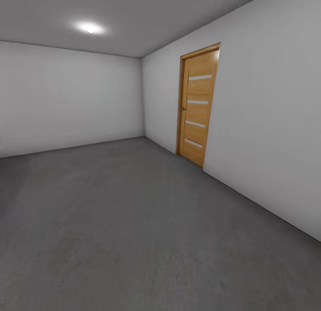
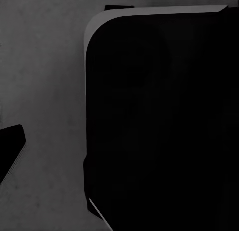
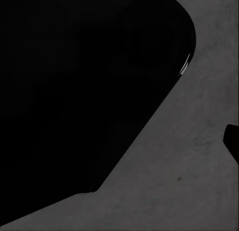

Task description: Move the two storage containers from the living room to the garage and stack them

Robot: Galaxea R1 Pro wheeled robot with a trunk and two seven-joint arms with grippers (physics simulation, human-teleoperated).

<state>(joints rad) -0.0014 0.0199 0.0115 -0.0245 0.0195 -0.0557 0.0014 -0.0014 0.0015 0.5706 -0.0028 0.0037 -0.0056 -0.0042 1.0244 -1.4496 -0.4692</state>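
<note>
The head view takes in the garage: white walls point(image 1: 67, 97), grey concrete floor point(image 1: 133, 221), a wooden door point(image 1: 198, 105) on the right wall, a ceiling light point(image 1: 90, 28). No container is in sight, so where they are cannot be told from here. Both wrist views look down past a black rounded robot body point(image 2: 159, 121) at the floor, and whether either pair of jaws is apart or together cannot be told. The step looks like transit; best to steer for the door squarely and keep well off the wall.
</note>
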